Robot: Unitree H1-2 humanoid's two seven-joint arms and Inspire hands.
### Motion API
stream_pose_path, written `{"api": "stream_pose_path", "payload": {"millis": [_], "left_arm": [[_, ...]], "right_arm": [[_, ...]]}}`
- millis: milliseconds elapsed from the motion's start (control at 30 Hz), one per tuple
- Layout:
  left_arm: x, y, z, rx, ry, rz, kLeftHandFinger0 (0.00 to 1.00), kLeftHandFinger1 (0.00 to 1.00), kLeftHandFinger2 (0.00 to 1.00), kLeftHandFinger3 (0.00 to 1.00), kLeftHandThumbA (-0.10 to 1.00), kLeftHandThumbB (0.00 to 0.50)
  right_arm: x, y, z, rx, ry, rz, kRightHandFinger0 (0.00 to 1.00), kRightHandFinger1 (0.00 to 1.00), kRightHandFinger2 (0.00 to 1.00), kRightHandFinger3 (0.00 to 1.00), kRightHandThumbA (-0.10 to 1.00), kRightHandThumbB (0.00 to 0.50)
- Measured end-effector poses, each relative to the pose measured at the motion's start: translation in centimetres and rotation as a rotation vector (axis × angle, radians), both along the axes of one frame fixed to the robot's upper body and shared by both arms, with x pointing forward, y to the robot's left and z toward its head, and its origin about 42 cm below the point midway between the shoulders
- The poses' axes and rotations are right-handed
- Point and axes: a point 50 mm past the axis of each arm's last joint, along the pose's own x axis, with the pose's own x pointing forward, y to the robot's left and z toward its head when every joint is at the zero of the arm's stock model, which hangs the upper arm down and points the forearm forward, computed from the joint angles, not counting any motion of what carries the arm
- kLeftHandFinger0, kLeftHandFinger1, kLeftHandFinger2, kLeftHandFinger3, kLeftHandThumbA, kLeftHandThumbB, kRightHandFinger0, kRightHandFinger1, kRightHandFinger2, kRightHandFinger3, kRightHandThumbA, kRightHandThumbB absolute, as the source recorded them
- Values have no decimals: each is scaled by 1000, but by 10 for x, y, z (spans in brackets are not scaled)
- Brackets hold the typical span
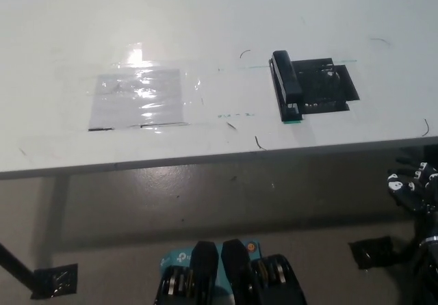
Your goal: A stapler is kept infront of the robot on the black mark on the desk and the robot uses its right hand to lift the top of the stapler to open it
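Note:
A black stapler (287, 86) lies closed on the white desk (205, 31), along the left edge of a black mark (328, 86). Its long axis runs from far to near, with a greenish tip at the near end. My black right hand (413, 182) hangs low at the right edge of the head view, below the desk's front edge and well apart from the stapler. Its fingers look spread and hold nothing. My white left hand does not show.
A clear taped sheet (139, 98) glints on the desk to the left of the stapler. The desk's front edge (205, 158) runs across the middle of the picture, with grey floor below. Black tape patches (371, 252) lie on the floor.

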Motion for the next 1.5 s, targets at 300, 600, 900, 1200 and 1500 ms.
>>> {"api": "stream_pose_path", "payload": {"millis": [300, 600, 900, 1200, 1500], "left_arm": [[0, -2, 0, -3, 3, -5, 613, 611, 748, 885, 312, 148], [0, -2, -1, -7, 3, -6, 607, 647, 805, 928, 294, 128], [0, -5, -4, -17, 8, -3, 626, 624, 775, 933, 284, 117], [-1, -9, -8, -30, 10, -1, 629, 632, 771, 933, 297, 104], [-4, -11, -9, -34, 11, 1, 581, 611, 774, 940, 282, 112]], "right_arm": [[4, 30, 58, 52, -135, 91, 205, 212, 340, 626, 385, 0], [14, 75, 105, 224, -204, 222, 266, 296, 459, 772, 389, 0], [16, 83, 93, 413, -135, 225, 591, 653, 845, 975, 397, 0], [36, 105, 76, 666, -18, 174, 643, 768, 973, 1000, 588, 0], [70, 156, 84, 1010, 105, 106, 591, 710, 896, 1000, 576, 0]]}}
